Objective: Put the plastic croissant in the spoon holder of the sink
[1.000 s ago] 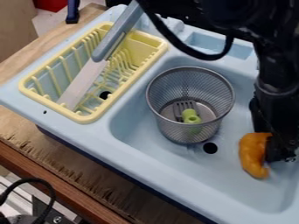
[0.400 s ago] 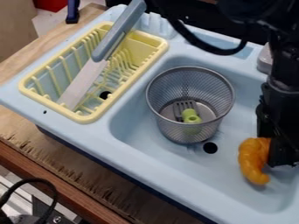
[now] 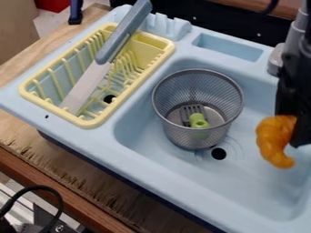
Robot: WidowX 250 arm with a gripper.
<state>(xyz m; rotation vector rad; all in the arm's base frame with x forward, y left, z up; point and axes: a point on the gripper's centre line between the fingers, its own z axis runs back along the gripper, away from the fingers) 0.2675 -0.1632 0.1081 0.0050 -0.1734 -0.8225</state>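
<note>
Blue sink [image 3: 167,164] below; end effector [image 3: 293,133] hangs down.

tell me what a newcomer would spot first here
The bright orange plastic croissant, held by the black gripper at the right. Then the round wire mesh basket in the middle of the pale blue sink, and the large gray-handled knife across the yellow dish rack at upper left.

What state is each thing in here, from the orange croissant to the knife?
Plastic croissant: gripped, at the sink's right side.
Gripper: closed on the croissant.
Mesh basket: upright, in the basin.
Green-handled fork: inside the basket.
Knife: slanting, blade in the yellow rack.
Drain hole: uncovered.
</note>
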